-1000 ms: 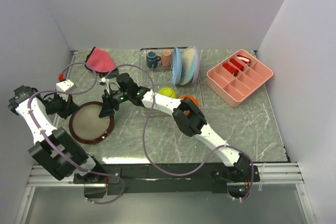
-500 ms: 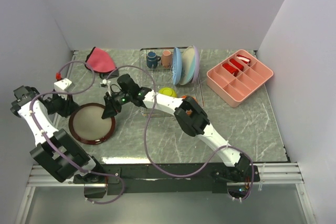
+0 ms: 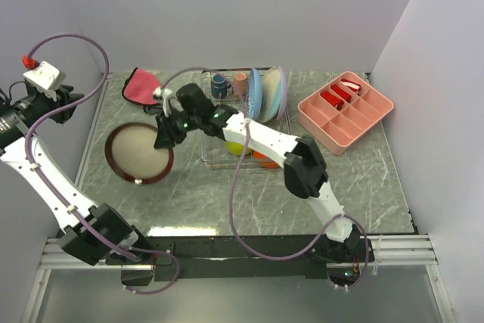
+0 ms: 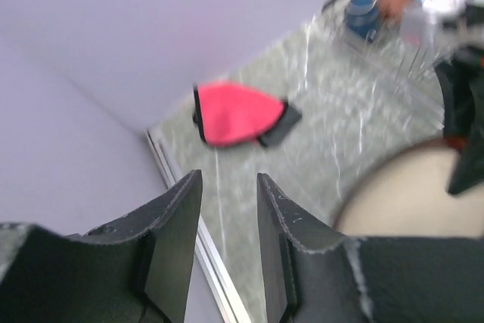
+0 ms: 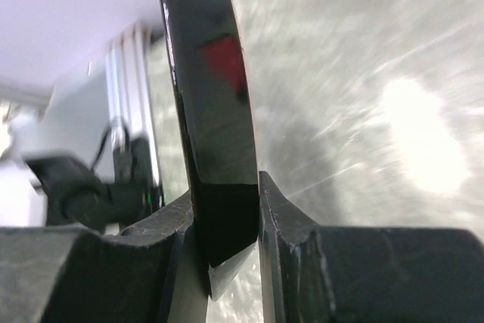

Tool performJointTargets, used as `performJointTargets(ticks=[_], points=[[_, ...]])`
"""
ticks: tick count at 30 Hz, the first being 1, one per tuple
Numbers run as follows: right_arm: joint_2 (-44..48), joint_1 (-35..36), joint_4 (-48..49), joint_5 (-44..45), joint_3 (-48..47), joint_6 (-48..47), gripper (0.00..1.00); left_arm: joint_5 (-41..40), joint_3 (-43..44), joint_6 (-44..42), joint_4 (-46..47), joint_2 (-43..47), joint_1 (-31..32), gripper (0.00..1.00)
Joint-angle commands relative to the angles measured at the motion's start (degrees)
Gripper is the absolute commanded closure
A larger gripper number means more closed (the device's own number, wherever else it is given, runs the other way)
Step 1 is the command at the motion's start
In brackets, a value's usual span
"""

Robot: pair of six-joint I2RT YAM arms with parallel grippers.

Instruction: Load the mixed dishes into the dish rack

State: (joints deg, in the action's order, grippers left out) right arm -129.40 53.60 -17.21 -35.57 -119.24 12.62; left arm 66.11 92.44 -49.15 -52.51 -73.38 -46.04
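Right gripper (image 3: 164,138) pinches the plate (image 3: 138,153) by its rim only, so it could slip out before reaching the rack (image 3: 227,72). Left gripper (image 4: 227,181) hangs spread, empty.

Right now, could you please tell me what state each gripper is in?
Left gripper: open, holding nothing.
Right gripper: closed on the rim of the red-rimmed cream plate.

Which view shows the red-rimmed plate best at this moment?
Top external: the whole red-rimmed cream plate, face and rim. Right wrist shows only its dark edge pinched by the right end effector. Left wrist catches a blurred cream arc.
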Motion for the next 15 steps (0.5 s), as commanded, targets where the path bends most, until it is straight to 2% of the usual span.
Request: performJointTargets(ticks=[1, 4, 6, 7, 8, 10, 11, 15], points=[[12.41, -1.48, 5.79, 16.01, -7.92, 1.62, 1.0, 9.47, 4.84, 2.3, -2.59, 0.96, -0.45, 0.59], [14.7, -1.4, 4.65, 22.28, -9.51, -3.37, 1.0, 13.43, 6.87, 1.42, -5.92, 0.96, -0.63, 0.6], [16.11, -1.4, 4.29, 30.8, -9.26, -5.06, 1.0, 15.62, 8.8, -3.13, -9.78, 0.7, -0.8, 0.59], [16.46, -1.4, 4.21, 33.96, -8.65, -6.8, 1.0, 16.42, 9.59, -5.85, -15.89, 0.53, -0.72, 0.59], [17.16, -1.4, 4.03, 43.04, -8.38, -7.17, 1.0, 16.94, 10.9, -13.62, -19.44, 0.18, -0.72, 0.58], [18.04, -1.48, 4.38, 52.92, -7.07, -7.78, 1.0, 18.61, 11.01, -20.35, -25.51, 0.08, -0.72, 0.57], [18.31, -1.49, 4.82, 61.07, -6.54, -7.96, 1.0, 18.88, 9.35, -19.51, -25.97, 0.43, -0.8, 0.57], [21.2, -1.57, 9.63, 73.5, -0.83, -10.95, 1.0, 20.64, 3.72, -18.35, -25.98, 1.22, -0.8, 0.56]])
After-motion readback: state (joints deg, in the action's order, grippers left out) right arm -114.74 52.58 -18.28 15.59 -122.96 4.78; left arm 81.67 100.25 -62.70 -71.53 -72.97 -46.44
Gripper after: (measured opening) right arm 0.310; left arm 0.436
